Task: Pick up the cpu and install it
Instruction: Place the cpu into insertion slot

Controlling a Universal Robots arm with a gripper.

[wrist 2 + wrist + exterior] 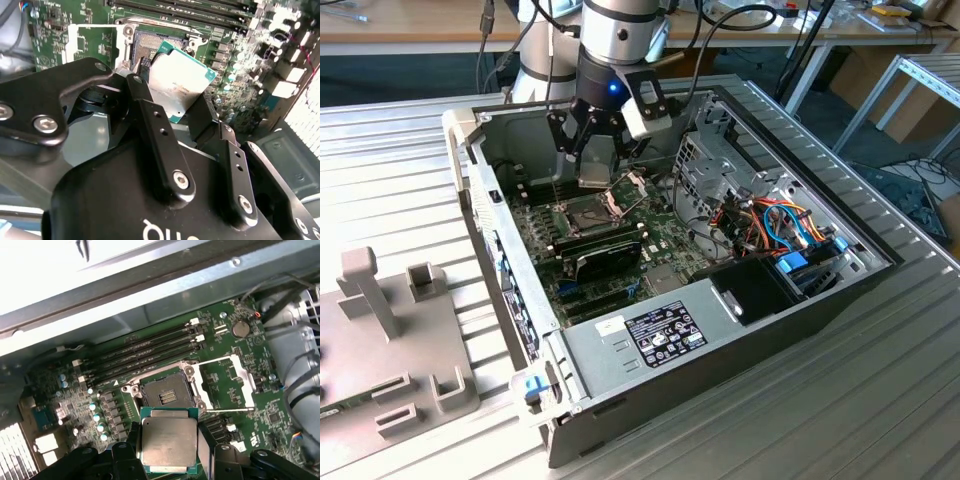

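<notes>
The cpu [592, 166] is a flat square chip with a dull silver top and green edges, held in the air inside the open computer case. My gripper [594, 158] is shut on it, one black finger [148, 111] on each of two opposite sides. The cpu [169, 440] hangs just above the motherboard [225, 365], beside the open socket [165, 393]. The socket is bare, with its hinged metal frame [231, 385] folded back. In the second wrist view the cpu [182, 80] sits tilted between the fingers, partly over the socket [150, 45].
A black expansion card [605, 262] stands on the board close to the socket. Memory slots [145, 352] run along its other side. A power supply [655, 335] and a cage with coloured cables [780, 230] occupy the case. A grey fixture [380, 330] lies at the exterior view's left.
</notes>
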